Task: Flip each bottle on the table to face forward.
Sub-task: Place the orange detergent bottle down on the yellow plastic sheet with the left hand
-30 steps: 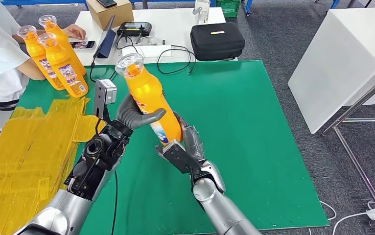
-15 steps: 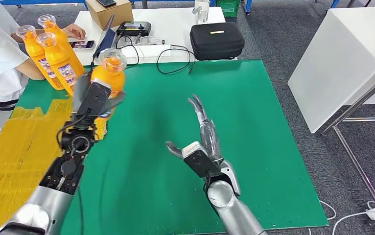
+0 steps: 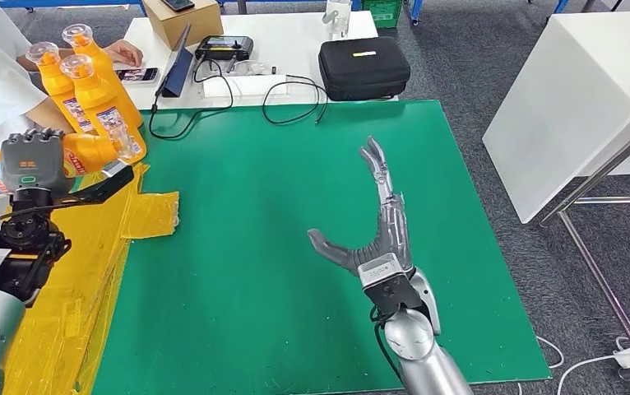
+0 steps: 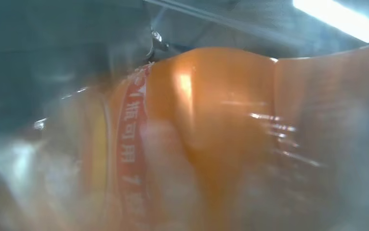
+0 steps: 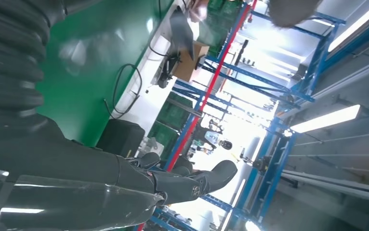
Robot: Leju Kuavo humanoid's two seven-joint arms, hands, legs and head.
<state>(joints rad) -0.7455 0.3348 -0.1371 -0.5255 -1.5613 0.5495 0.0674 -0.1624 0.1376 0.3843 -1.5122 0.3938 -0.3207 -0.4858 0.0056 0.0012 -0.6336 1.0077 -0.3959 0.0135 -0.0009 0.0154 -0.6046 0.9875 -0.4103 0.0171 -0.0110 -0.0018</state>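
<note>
The left robot hand [image 3: 30, 160] grips an orange bottle [image 3: 90, 151] beside three standing bottles [image 3: 81, 82]; the right robot hand [image 3: 377, 226] hovers open and empty, so placement apparently remains.

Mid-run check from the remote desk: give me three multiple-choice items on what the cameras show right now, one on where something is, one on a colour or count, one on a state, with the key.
1. Where does the black case sit?
A. on the white table beyond the green mat
B. on the yellow taped area
C. on the floor by the right arm

2. How many orange bottles stand upright together at the mat's far left corner?
A. one
B. three
C. five

3. What is the right hand doing?
A. gripping a bottle
B. pressing the case
C. open, holding nothing

Key: 1 A, the case rests on the white table behind the green mat. 2 B, three standing bottles show clear caps there. 3 C, its fingers are spread above the mat, while the left hand grips the held bottle.
</note>
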